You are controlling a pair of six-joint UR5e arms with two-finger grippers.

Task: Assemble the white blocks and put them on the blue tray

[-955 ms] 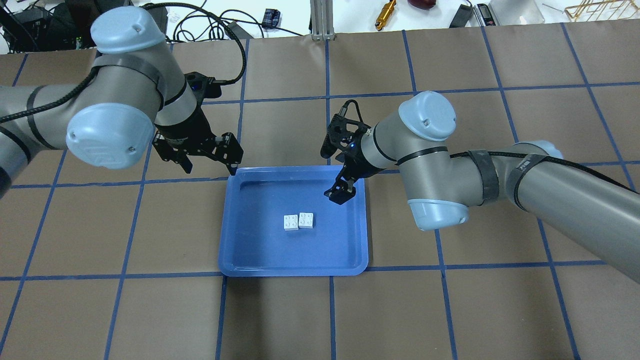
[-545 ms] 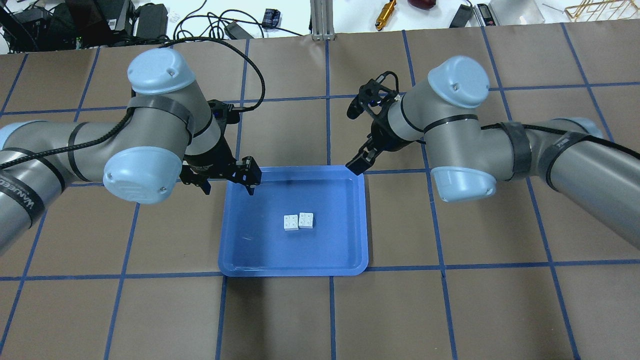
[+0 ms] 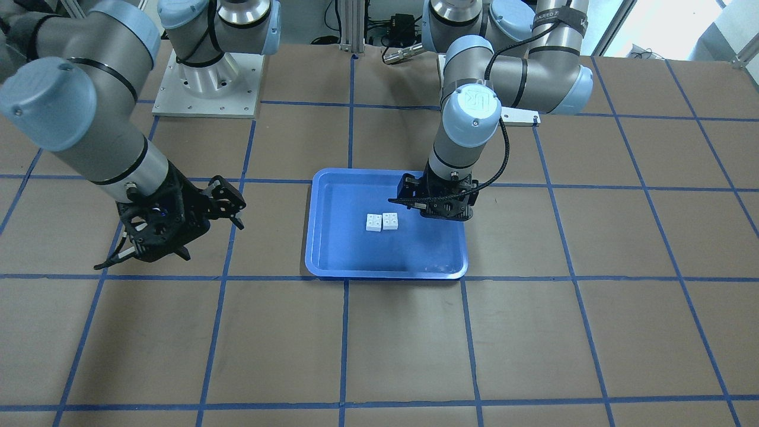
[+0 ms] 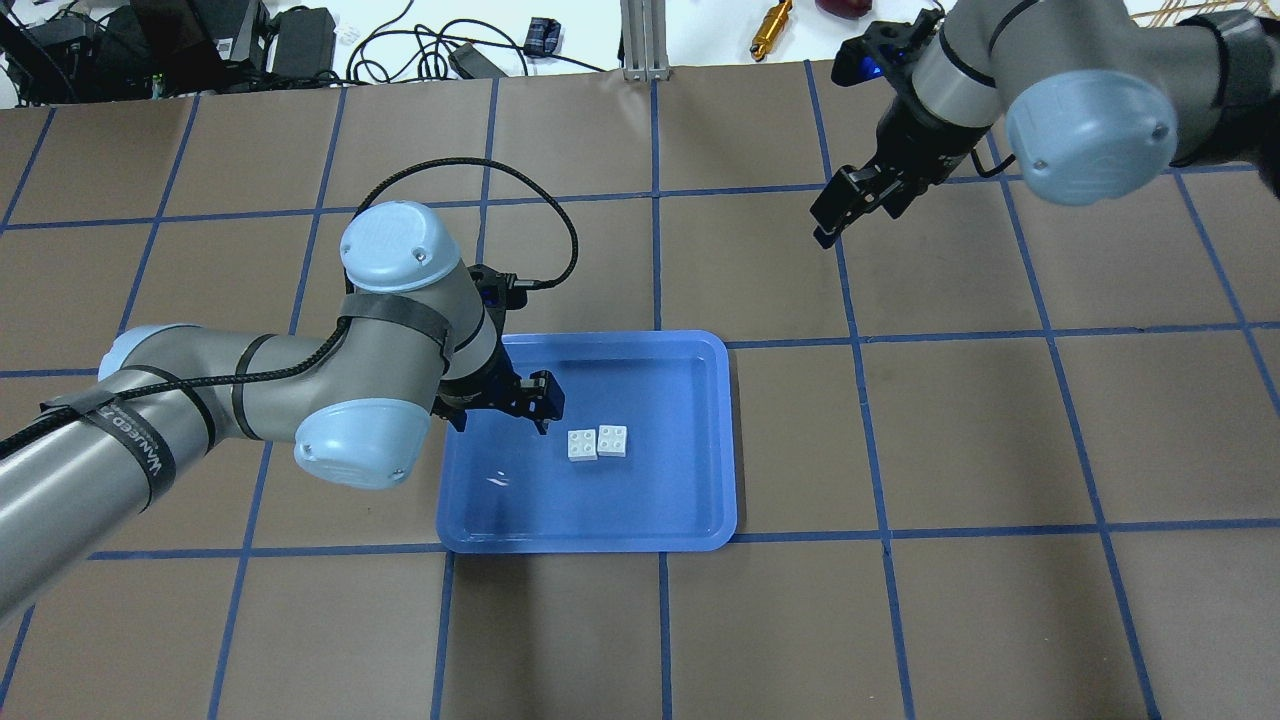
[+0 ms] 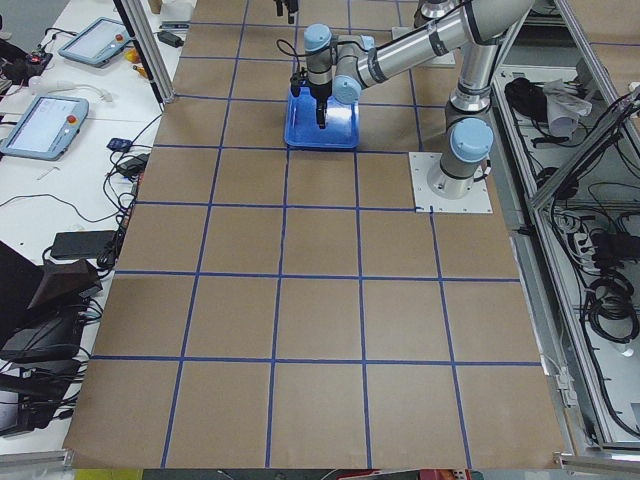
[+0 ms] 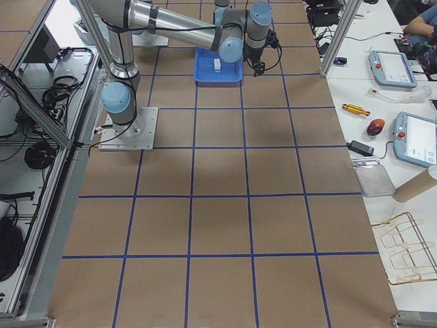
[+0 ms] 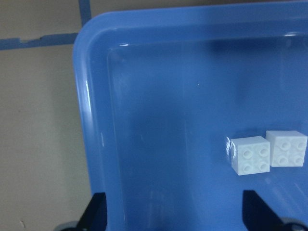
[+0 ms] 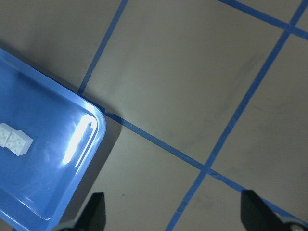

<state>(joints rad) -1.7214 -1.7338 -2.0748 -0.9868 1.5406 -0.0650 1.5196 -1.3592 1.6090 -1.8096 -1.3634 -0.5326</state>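
Observation:
Two white blocks (image 4: 582, 445) (image 4: 613, 440) lie side by side, studs up, on the floor of the blue tray (image 4: 690, 500). They also show in the front view (image 3: 373, 222) (image 3: 390, 220) and in the left wrist view (image 7: 249, 155) (image 7: 286, 148). My left gripper (image 4: 500, 408) (image 3: 436, 207) is open and empty over the tray's left part, just beside the blocks. My right gripper (image 4: 835, 212) (image 3: 228, 206) is open and empty, well away from the tray at the far right over the table. The right wrist view shows the blocks (image 8: 14, 139) at its left edge.
The brown table carries a grid of blue tape lines (image 4: 655, 200). Cables, tools and a metal post (image 4: 640, 40) lie beyond the table's far edge. The tray's rim (image 7: 86, 96) stands left of my left gripper.
My left arm has swung right and now hangs over the tray near the blocks. My right arm has pulled away from the tray to the far right. The blocks have not moved.

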